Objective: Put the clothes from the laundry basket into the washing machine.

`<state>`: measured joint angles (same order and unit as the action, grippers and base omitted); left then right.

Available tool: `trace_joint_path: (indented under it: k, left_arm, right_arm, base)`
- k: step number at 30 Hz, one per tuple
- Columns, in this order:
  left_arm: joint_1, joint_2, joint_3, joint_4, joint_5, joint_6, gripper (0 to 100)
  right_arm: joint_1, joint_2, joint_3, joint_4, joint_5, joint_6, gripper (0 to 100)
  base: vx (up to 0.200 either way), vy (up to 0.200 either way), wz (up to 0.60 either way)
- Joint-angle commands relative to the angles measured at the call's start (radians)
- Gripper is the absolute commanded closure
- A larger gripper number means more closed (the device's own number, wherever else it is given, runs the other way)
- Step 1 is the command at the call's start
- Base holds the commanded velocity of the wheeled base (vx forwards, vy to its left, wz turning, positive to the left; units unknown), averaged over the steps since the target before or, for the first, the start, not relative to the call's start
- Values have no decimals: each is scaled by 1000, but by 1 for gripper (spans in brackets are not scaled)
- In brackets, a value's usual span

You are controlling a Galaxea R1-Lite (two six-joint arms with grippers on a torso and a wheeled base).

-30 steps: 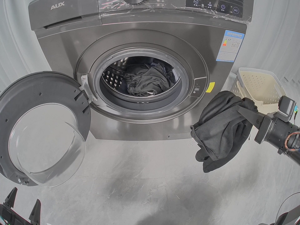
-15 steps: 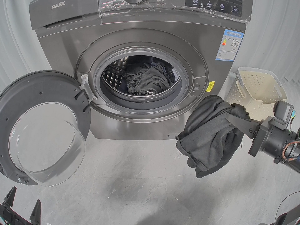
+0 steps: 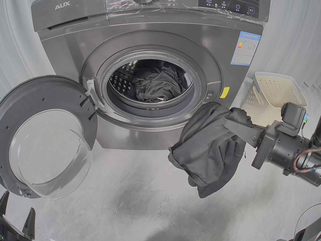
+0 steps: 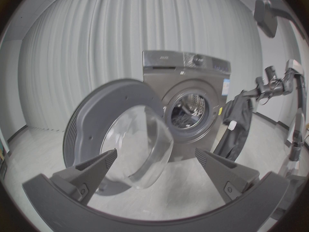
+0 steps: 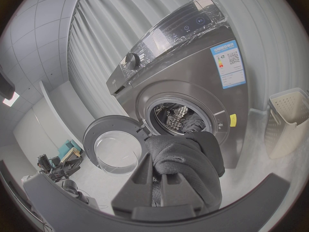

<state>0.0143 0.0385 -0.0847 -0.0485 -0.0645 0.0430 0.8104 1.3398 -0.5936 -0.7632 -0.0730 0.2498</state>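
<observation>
The right gripper point(image 3: 234, 123) was shut tight on a floppy dark grey cloth point(image 3: 207, 148). The cloth hung in the air, low and to the right of the round open mouth point(image 3: 153, 116) of the big grey metal washing machine point(image 3: 73, 47). This looked like the carrying step. Next, the cloth likely had to go up and in, onto the dark clothes point(image 3: 157, 86) inside (its hanging end might catch the rim). The cream plastic laundry basket point(image 3: 277, 91) stood beside the machine. The left gripper point(image 4: 155, 151) hung open, holding nothing. The machine wore a blue-and-white sticker point(image 3: 245, 48), a small yellow sticker point(image 3: 225, 92) and a silver word, left unread.
</observation>
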Motion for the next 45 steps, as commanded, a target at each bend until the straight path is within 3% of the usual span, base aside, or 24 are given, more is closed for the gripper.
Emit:
trace_joint_path:
  k: [1, 7, 8, 11, 13, 14, 15, 18, 24, 28, 29, 31, 32, 38, 45]
  left_arm:
    - [0, 106, -102, -13, -123, -3, 0]
    - [-4, 253, -102, -17, -319, -8, 0]
    - [-7, 288, -102, -17, -382, -5, 0]
    - [-5, 359, -102, -21, -466, 5, 0]
    - [-11, 439, -113, -31, -535, 38, 0]
    - [-13, 445, -115, -31, -540, 40, 0]
    - [-23, 515, -133, -57, -575, 64, 0]
    - [-50, 610, -144, -117, -589, 69, 0]
    - [-241, 913, -188, -376, -578, -2, 0]
    - [-330, 1032, -221, -462, -548, -28, 0]
    - [-376, 1095, -242, -498, -514, -48, 0]
    - [-405, 1130, -257, -510, -511, -75, 0]
    - [-428, 1166, -274, -516, -511, -109, 0]
    - [-476, 1281, -362, -554, -508, -192, 0]
    - [-482, 1400, -392, -617, -511, -207, 0]
  right_arm:
    - [33, 160, -106, -74, -7, 2, 100]
    - [44, 263, -160, -156, -7, 3, 100]
    - [47, 277, -175, -169, -8, 5, 100]
    - [55, 292, -195, -191, -8, 8, 100]
    - [58, 289, -196, -196, -5, 8, 100]
    - [58, 289, -195, -196, -5, 9, 100]
    - [59, 285, -193, -197, -4, 9, 100]
    - [58, 283, -195, -197, -2, 11, 100]
    - [58, 283, -189, -197, -2, 16, 100]
    - [59, 285, -186, -197, -2, 22, 100]
    - [70, 286, -183, -197, -2, 29, 100]
    - [79, 285, -173, -197, 1, 40, 100]
    - [79, 285, -170, -197, 2, 45, 100]
    - [81, 266, -181, -197, 30, 45, 100]
    - [79, 225, -190, -194, 61, 45, 100]
  base:
    - [0, 0, 0]
    - [0, 0, 0]
    - [0, 0, 0]
    - [0, 0, 0]
    - [0, 0, 0]
    - [0, 0, 0]
    - [0, 0, 0]
    - [0, 0, 0]
    - [0, 0, 0]
    - [0, 0, 0]
    - [0, 0, 0]
    - [0, 0, 0]
    - [0, 0, 0]
    - [0, 0, 0]
    - [0, 0, 0]
